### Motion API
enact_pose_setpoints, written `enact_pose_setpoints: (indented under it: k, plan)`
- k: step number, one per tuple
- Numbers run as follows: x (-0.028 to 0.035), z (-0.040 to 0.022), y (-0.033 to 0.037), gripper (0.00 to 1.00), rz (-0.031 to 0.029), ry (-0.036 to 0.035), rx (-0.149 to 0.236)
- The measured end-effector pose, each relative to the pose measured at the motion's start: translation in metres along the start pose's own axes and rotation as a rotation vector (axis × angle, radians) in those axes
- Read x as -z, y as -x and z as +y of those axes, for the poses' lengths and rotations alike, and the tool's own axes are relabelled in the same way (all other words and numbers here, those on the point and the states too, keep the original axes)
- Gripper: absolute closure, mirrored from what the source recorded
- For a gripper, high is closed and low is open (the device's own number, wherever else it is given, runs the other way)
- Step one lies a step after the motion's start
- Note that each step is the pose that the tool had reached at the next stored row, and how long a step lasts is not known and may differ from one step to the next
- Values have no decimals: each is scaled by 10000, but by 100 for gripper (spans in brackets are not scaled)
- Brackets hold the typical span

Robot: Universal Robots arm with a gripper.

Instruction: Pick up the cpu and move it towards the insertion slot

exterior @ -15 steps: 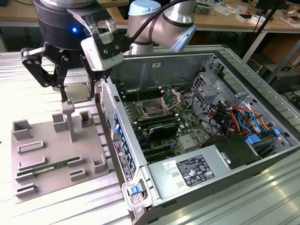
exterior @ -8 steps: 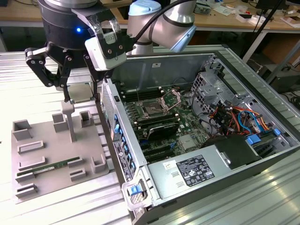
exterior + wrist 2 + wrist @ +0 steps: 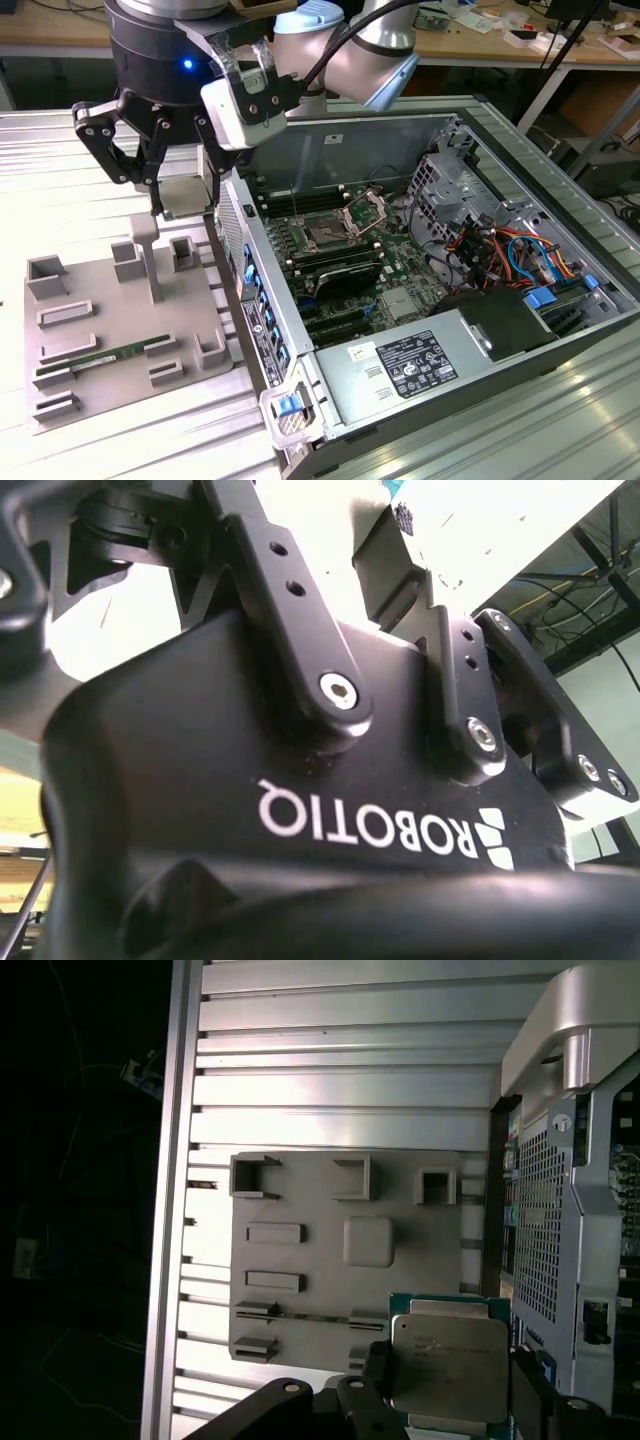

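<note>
The cpu (image 3: 448,1365) is held clamped in the pincer (image 3: 186,208), up above the grey tray (image 3: 110,300) on the tabletop (image 3: 60,150). The carry to the insertion slot (image 3: 325,235) is judged to be in hand. The case wall (image 3: 262,300) stands between, so height is needed. Open room is seen above it.

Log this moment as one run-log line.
gripper: shut on cpu | cpu: held above grey tray, outside computer case | slot: inside case, cpu not there yet
</note>
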State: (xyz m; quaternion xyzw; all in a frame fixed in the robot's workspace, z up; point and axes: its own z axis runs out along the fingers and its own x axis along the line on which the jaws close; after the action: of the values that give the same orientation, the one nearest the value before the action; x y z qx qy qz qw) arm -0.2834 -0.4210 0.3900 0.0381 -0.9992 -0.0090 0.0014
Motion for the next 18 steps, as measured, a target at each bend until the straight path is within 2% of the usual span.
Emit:
enact_pose_setpoints:
  k: [18]
  plan:
    - [-2,-17,227,45,0,0,0]
